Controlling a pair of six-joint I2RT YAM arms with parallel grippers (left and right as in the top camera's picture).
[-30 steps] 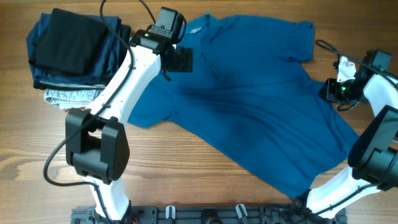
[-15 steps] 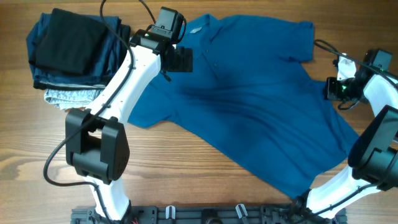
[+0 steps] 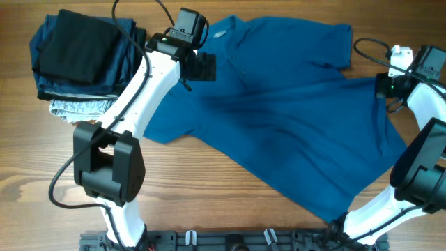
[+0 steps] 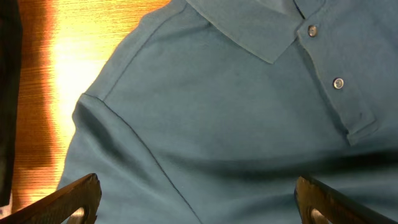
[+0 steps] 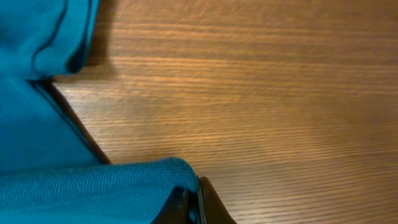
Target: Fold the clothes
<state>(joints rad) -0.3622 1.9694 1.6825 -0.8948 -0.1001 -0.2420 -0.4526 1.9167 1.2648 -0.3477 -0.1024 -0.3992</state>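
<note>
The blue short-sleeved shirt [image 3: 279,118] lies spread across the wooden table, collar [image 3: 223,31] at the back. My left gripper [image 3: 202,66] hovers open over the shirt just beside the collar. In the left wrist view its fingers [image 4: 78,199] stand wide apart above the shirt [image 4: 205,118], with the collar and two buttons [image 4: 337,83] showing. My right gripper [image 3: 387,84] is shut on the shirt's right edge. The right wrist view shows its gripper [image 5: 194,202] pinching a fold of blue fabric [image 5: 93,186] above bare wood.
A stack of folded garments sits at the back left: a black one [image 3: 77,45] on top of dark blue ones, with a light grey speckled one [image 3: 77,107] underneath. A black cable [image 3: 366,49] loops by the right arm.
My right gripper has moved back and to the right, pulling the shirt's right edge with it. The left arm has not moved.
</note>
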